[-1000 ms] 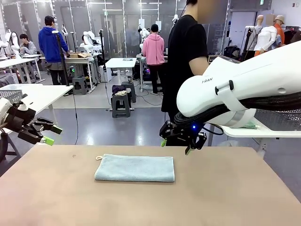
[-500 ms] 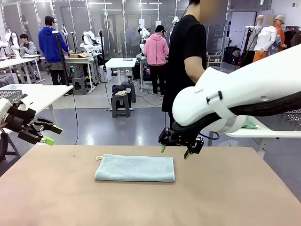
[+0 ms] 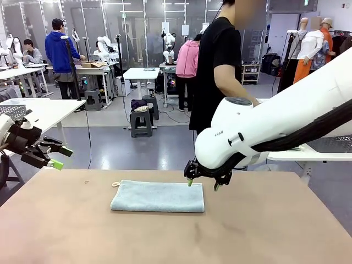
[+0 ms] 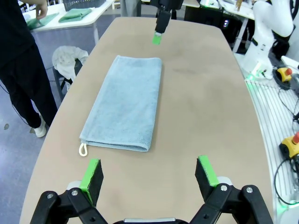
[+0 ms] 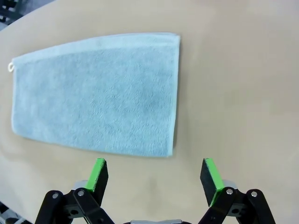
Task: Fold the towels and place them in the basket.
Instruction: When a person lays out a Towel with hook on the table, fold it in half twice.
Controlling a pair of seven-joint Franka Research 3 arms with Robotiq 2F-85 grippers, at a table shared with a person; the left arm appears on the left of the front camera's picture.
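Note:
One light blue-grey towel (image 3: 157,196) lies folded flat on the tan table (image 3: 264,220), its white loop (image 3: 116,184) at the far left corner. My right gripper (image 3: 202,183) hangs open just above the towel's near right corner; in the right wrist view the towel (image 5: 100,93) lies ahead of that open gripper (image 5: 154,177). My left gripper (image 3: 59,157) stands open above the table's left part, well away from the towel. In the left wrist view the towel (image 4: 124,109) stretches away from the open gripper (image 4: 148,172). A dark mesh basket (image 3: 333,144) sits on the right side table, partly behind my arm.
A person in black (image 3: 220,66) stands at the far side, beside the right side table with green cloths (image 4: 74,14). Another mesh container (image 3: 14,111) stands on the white table at the left. Bare tabletop (image 3: 165,242) surrounds the towel.
My right gripper has come down to just over the towel's near right corner. The left arm and towel have not moved.

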